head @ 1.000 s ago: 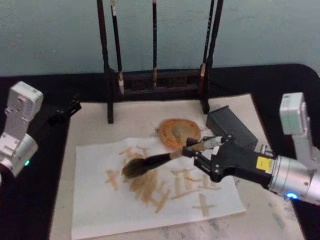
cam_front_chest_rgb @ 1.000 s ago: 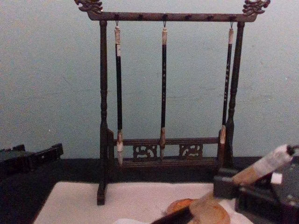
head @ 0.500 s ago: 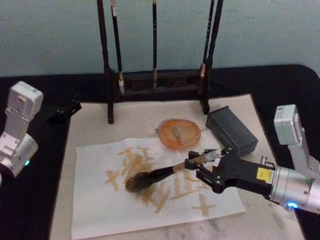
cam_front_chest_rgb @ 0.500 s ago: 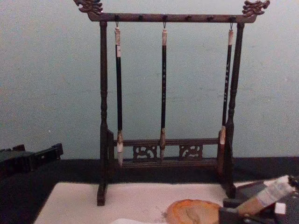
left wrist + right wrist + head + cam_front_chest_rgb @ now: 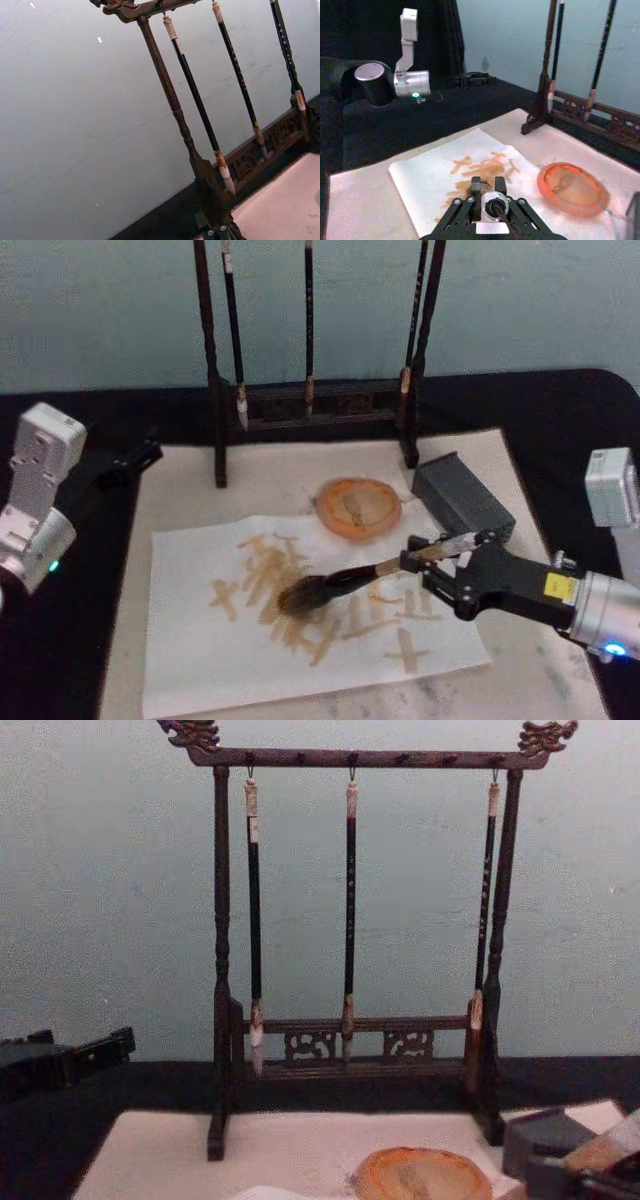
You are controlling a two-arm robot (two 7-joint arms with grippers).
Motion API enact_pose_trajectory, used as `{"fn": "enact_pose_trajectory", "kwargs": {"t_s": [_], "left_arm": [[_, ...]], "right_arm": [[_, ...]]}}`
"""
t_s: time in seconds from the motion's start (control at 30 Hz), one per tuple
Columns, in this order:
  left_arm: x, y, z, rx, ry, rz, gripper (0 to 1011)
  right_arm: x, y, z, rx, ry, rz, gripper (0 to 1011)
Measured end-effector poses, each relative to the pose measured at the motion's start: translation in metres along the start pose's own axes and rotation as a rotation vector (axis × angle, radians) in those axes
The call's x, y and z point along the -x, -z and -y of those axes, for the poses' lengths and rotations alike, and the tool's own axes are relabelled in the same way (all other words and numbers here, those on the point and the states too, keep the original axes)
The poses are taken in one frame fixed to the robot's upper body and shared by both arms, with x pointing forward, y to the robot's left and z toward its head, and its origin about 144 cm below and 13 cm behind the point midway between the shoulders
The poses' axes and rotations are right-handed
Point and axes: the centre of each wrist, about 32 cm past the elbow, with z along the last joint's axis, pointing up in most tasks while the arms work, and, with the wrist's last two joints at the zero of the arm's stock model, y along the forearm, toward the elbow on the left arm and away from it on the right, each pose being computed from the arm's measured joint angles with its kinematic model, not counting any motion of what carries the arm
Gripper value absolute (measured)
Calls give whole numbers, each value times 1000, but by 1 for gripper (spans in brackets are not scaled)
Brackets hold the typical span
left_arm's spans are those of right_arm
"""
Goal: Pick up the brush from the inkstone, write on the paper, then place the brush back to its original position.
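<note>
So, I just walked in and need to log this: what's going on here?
The right gripper holds the large brush by its handle, jaws shut on it, with the bristle head down on the white paper among tan strokes. The round orange dish sits just beyond the paper. Three slim brushes hang on the rack. The left gripper is parked off to the left.

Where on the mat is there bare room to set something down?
Free: mat between rack foot and paper; paper's near-left corner. Crowded: mid-paper, where the right tool holds the brush, and by inkstone and box. The left tool parked by mat's far-left corner.
</note>
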Motion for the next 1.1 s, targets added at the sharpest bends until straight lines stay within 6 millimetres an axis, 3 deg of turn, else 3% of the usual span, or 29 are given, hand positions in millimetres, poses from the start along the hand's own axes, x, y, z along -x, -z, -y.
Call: {"fn": "enact_pose_trajectory", "kwargs": {"t_s": [0.23, 0.63, 1.1], "left_arm": [[0, 0, 0, 0, 0, 0, 1002], [0, 0, 0, 0, 0, 0, 1002], [0, 0, 0, 0, 0, 0, 1002]], "right_arm": [[-7, -3, 12, -8, 25, -7, 165], [-17, -17, 13, -44, 22, -11, 165], [-62, -24, 5, -84, 24, -80, 165]]}}
